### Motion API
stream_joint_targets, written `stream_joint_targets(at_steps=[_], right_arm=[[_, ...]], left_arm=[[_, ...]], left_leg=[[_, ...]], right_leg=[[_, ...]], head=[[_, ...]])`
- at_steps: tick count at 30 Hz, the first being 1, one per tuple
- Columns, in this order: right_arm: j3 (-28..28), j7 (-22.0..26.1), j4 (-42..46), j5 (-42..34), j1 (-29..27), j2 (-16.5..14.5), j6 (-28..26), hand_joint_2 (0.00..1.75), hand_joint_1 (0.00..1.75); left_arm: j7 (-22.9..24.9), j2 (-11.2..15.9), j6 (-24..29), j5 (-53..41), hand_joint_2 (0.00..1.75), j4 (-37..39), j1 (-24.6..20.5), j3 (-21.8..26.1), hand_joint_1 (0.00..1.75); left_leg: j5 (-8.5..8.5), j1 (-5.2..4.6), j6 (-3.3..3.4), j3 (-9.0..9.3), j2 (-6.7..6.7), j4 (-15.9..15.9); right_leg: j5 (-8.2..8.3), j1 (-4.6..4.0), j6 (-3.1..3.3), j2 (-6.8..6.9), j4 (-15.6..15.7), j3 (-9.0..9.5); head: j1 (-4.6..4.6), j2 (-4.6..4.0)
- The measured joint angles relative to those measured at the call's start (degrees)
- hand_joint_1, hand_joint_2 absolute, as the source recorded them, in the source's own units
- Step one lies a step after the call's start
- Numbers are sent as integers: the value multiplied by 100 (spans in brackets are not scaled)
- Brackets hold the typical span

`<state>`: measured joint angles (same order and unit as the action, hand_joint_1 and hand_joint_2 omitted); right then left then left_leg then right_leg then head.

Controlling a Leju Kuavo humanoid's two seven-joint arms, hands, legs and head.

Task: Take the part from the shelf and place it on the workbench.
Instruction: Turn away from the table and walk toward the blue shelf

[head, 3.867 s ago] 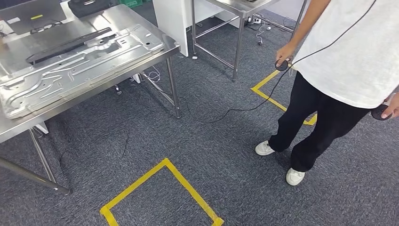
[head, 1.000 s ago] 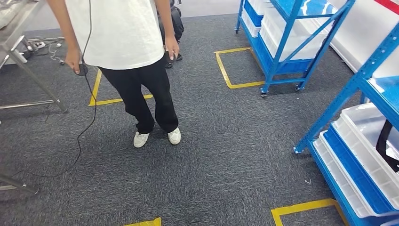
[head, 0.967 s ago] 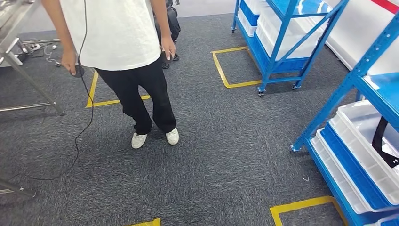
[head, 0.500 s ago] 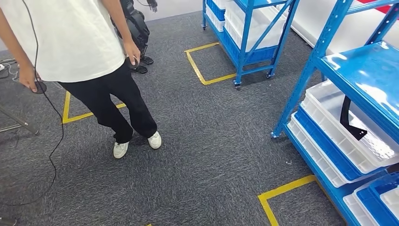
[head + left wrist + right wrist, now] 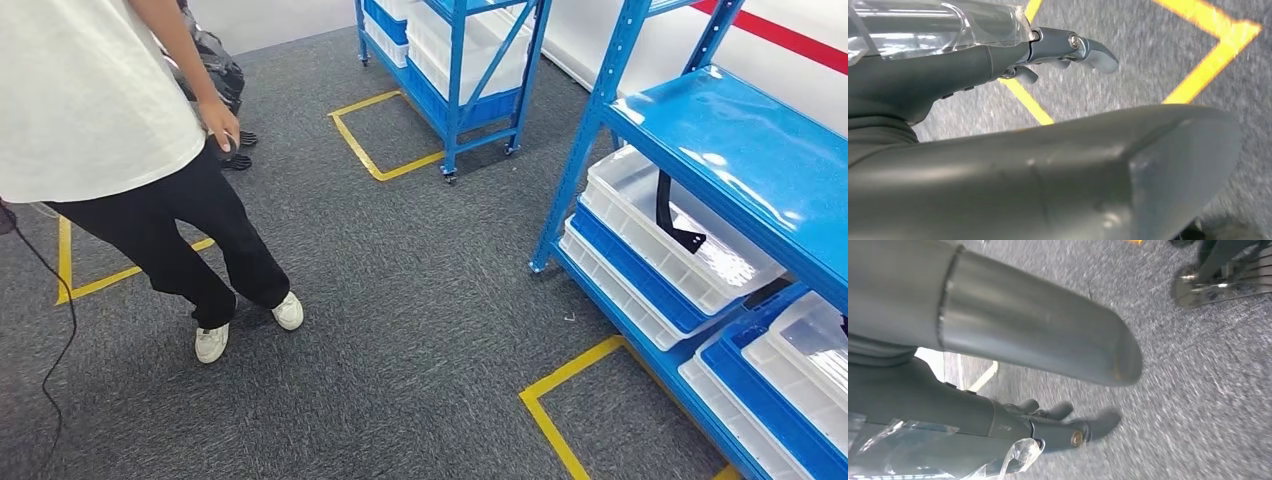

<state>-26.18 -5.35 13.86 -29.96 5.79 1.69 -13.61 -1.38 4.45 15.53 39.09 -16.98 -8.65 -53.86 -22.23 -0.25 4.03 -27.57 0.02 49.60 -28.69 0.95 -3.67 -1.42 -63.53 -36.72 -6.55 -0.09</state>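
A black bent part (image 5: 672, 212) lies in a white bin (image 5: 668, 230) on the lower level of the blue shelf (image 5: 742, 150) at the right of the head view. My left hand (image 5: 1048, 45) hangs above the grey carpet, fingers loosely extended, with nothing in it. Beside a strip of yellow floor tape my right hand (image 5: 1053, 425) hangs the same way over the carpet, holding nothing. Both hands are far from the shelf.
A person (image 5: 110, 130) in a white shirt and black trousers stands at the left, holding a small controller with a trailing cable. A second blue shelf (image 5: 455, 50) with white bins stands at the back. Yellow tape squares (image 5: 560, 400) mark the carpet.
The whole picture has swung right as the camera turned: the steel workbench has left the view, the person has slid to the left, and the blue shelf with the black part now shows.
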Motion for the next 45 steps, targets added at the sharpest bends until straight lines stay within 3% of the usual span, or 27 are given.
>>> stream_joint_targets(at_steps=[2,3,5,7,8,10,11,13,14,16,17,18,20,22,24,26,28,30,32,33,35,37,38,39,41,43,45], right_arm=[[-19,-3,0,-11,4,-3,-1,0,0],[-30,-3,0,-24,3,-3,-1,0,0],[-44,-4,0,-46,3,3,-2,0,0],[-49,-5,0,-57,10,10,-3,0,0],[-54,-5,0,-61,12,11,-4,0,0],[-69,-4,0,-79,11,12,-13,0,0],[-77,-3,0,-91,8,11,-18,0,0],[-90,1,0,-119,18,10,-28,0,0],[-99,6,0,-136,29,10,-34,0,0],[-120,18,0,-172,43,11,-45,0,0],[-128,24,0,-196,43,13,-50,0,0],[-132,27,0,-214,40,14,-55,0,0],[-139,28,0,-245,35,14,-62,0,0],[-154,30,0,-255,41,13,-63,0,0],[-172,31,0,-262,38,14,-67,0,0],[-182,31,-2,-271,12,26,-74,0,0],[-194,30,-5,-278,-2,37,-78,0,0],[-213,30,-5,-280,11,36,-78,0,0],[-227,30,-5,-279,20,34,-77,0,0],[-231,30,-5,-279,18,33,-77,0,0],[-236,30,-7,-279,14,35,-77,0,0],[-238,30,-7,-278,16,40,-77,0,0],[-239,30,-7,-278,23,43,-77,0,0],[-239,30,-7,-278,27,44,-77,0,0],[-243,30,-6,-278,30,44,-77,0,0],[-254,30,-6,-278,28,39,-76,0,0],[-266,29,-7,-278,41,33,-75,0,0]], left_arm=[[0,1,-1,3,0,0,10,-2,0],[0,1,-2,7,0,0,7,-3,0],[0,1,-5,15,0,0,-6,-5,0],[1,-1,-5,20,0,0,-11,-6,0],[1,-1,-5,22,0,0,-10,-7,0],[6,-1,-5,30,0,0,-15,-7,0],[8,-1,-5,34,0,0,-23,-7,0],[6,-4,-3,44,0,0,-35,-8,0],[4,-6,-1,54,0,0,-34,-9,0],[2,-8,7,86,0,0,-16,-20,0],[2,-8,9,101,0,0,-7,-31,0],[2,-8,13,112,0,0,-2,-44,0],[1,-8,19,120,0,0,-10,-72,0],[0,-8,21,122,0,0,-21,-93,0],[0,-9,22,123,0,0,-23,-108,0],[0,-15,23,124,0,0,-28,-119,0],[0,-21,24,124,0,0,-38,-124,0],[0,-21,31,124,0,0,-28,-126,0],[0,-21,38,124,0,0,-10,-128,0],[0,-21,38,124,0,0,-8,-130,0],[0,-22,38,124,0,0,-17,-132,0],[0,-26,38,124,0,0,-26,-132,0],[0,-28,38,124,0,0,-27,-132,0],[0,-29,38,125,0,0,-25,-132,0],[-1,-29,38,124,0,0,-30,-133,0],[-3,-28,38,124,0,0,-48,-133,0],[-3,-29,38,125,0,0,-46,-133,0]], left_leg=[[1,-13,3,-8,159,1],[-1,-12,3,-7,228,2],[-9,-9,-6,7,345,3],[-29,-36,-42,12,445,19],[-39,-53,-64,9,496,29],[-52,-67,-103,7,611,40],[-89,-56,-131,-3,595,72],[-339,-22,-192,-141,390,421],[-557,-2,-223,-306,239,805],[-958,16,-254,-699,93,1715],[-1031,22,-259,-821,72,1989],[-978,27,-258,-820,58,2004],[-597,43,-245,-476,-28,1311],[-255,68,-233,-54,-309,419],[-165,65,-214,78,-468,84],[-127,52,-153,76,-353,58],[-80,57,-76,79,-221,34],[-64,41,-34,63,-69,28],[-65,20,-24,46,99,29],[-66,16,-23,41,173,29],[-70,13,-27,48,299,29],[-86,-2,-50,64,399,35],[-95,-16,-70,68,455,39],[-104,-30,-92,70,516,42],[-125,-47,-135,75,649,39],[-294,-29,-190,8,511,238],[-692,9,-246,-300,206,962]], right_leg=[[-183,3,-21,66,-599,-257],[-107,4,-24,82,-553,-218],[277,-2,-3,197,201,194],[570,-44,45,428,1030,618],[623,-64,74,497,1234,707],[640,-75,129,430,1303,703],[655,-64,157,371,1312,697],[691,-39,219,267,1335,696],[707,-32,243,215,1339,690],[732,-31,274,92,1337,663],[744,-31,279,18,1337,652],[757,-30,278,-59,1336,644],[782,-20,254,-216,1335,639],[811,-15,208,-359,1322,609],[856,-6,144,-491,1319,546],[892,17,75,-581,1321,487],[712,2,25,-368,1066,354],[254,-19,-5,-38,258,1],[-84,-14,-24,67,-558,-345],[-89,-14,-24,80,-662,-370],[190,-20,1,142,-132,-33],[513,-73,73,429,814,516],[597,-106,114,548,1131,684],[619,-135,147,612,1282,753],[634,-133,197,498,1321,738],[667,-94,254,380,1351,749],[698,-68,305,271,1365,746]], head=[[-1,0],[-1,0],[-3,0],[-3,0],[-2,0],[-2,0],[-1,0],[-2,0],[-2,0],[-2,0],[-2,0],[-2,0],[-3,0],[-3,0],[-2,0],[-2,0],[5,0],[10,0],[10,0],[10,0],[9,0],[9,0],[10,0],[10,0],[12,0],[11,0],[9,0]])
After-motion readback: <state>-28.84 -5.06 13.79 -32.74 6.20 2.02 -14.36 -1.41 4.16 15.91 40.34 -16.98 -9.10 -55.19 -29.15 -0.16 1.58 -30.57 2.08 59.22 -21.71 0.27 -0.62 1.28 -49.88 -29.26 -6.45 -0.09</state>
